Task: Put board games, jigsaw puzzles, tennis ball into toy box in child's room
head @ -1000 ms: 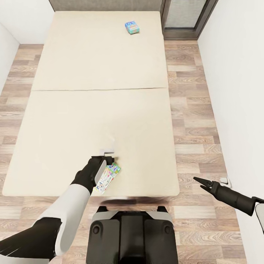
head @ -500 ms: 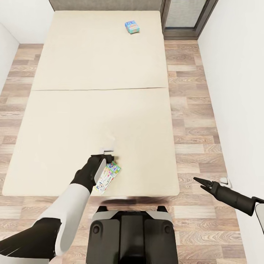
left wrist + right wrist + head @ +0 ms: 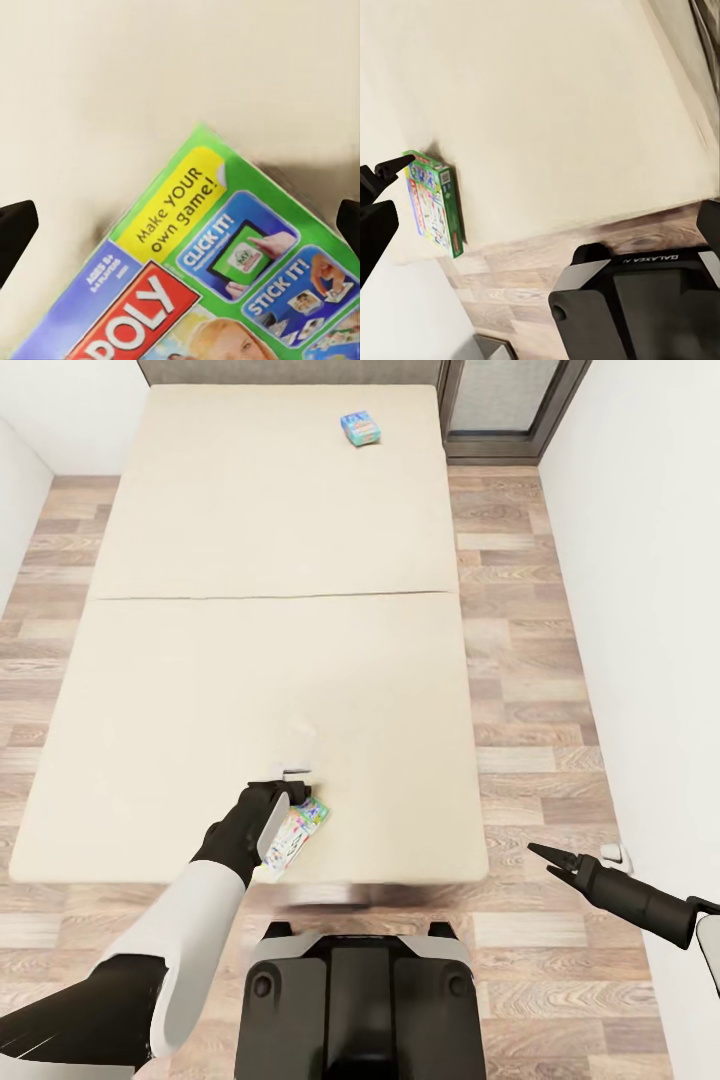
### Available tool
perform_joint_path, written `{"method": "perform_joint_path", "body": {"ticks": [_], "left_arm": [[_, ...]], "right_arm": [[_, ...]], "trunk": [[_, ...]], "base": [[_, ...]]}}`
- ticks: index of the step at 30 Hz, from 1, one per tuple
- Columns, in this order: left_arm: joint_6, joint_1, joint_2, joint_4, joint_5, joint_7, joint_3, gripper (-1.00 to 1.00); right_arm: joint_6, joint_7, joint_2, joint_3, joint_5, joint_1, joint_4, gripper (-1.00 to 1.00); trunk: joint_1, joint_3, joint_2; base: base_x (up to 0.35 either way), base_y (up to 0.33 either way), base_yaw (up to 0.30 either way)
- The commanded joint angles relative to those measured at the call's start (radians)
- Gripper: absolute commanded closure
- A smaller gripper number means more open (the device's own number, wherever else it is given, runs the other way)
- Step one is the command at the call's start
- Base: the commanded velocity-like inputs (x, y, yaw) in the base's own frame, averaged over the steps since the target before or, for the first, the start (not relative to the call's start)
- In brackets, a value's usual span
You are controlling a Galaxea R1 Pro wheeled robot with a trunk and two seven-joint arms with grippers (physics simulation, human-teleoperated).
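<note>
A green-bordered board game [image 3: 292, 842] lies at the front edge of the beige bed [image 3: 260, 610], with my left gripper [image 3: 292, 792] open over its upper end. The left wrist view shows its printed face [image 3: 225, 277] close up, above the mattress. From the right wrist view the box [image 3: 433, 204] lies flat near the bed's front edge. A second, blue board game [image 3: 361, 430] lies at the far right of the bed. My right gripper [image 3: 535, 852] is open and holds nothing, out over the floor to the right of the bed.
Wood-plank floor [image 3: 530, 690] runs along the bed's right side, up to a white wall [image 3: 650, 610]. A dark-framed door [image 3: 500, 405] stands at the far right corner. A small white object [image 3: 612, 852] lies on the floor by the right arm. My base [image 3: 360, 980] sits just before the bed.
The whole view has shifted: the bed's front edge now lies a little farther from my base. The board game has stayed on the bed, under my open left gripper. The right arm holds its pose.
</note>
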Motion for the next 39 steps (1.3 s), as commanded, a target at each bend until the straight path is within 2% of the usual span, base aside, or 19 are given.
{"method": "perform_joint_path", "body": {"ticks": [1, 21, 28, 39], "left_arm": [[0.004, 0.000, -0.001, -0.001, 0.001, 0.002, 0.001, -1.00], [0.002, 0.000, -0.001, 0.000, 0.001, 0.002, 0.001, -1.00], [0.001, 0.000, -0.001, 0.000, 0.001, 0.002, 0.001, -1.00], [0.001, 0.000, -0.001, 0.000, 0.001, 0.002, 0.001, -1.00]], "right_arm": [[0.005, 0.008, 0.000, -0.001, 0.006, -0.001, 0.000, -1.00], [0.004, 0.007, -0.001, -0.002, 0.005, -0.001, 0.000, -1.00], [0.004, 0.006, -0.001, -0.002, 0.005, -0.001, 0.000, -1.00], [0.004, 0.006, -0.001, -0.002, 0.005, -0.001, 0.000, -1.00]], "trunk": [[0.000, -0.001, -0.002], [0.000, -0.001, -0.002], [0.000, -0.001, -0.002], [0.000, -0.001, -0.002]], "base": [[-0.164, 0.000, 0.000], [-0.019, 0.000, 0.000], [-0.164, 0.000, 0.000], [-0.020, 0.000, 0.000]]}}
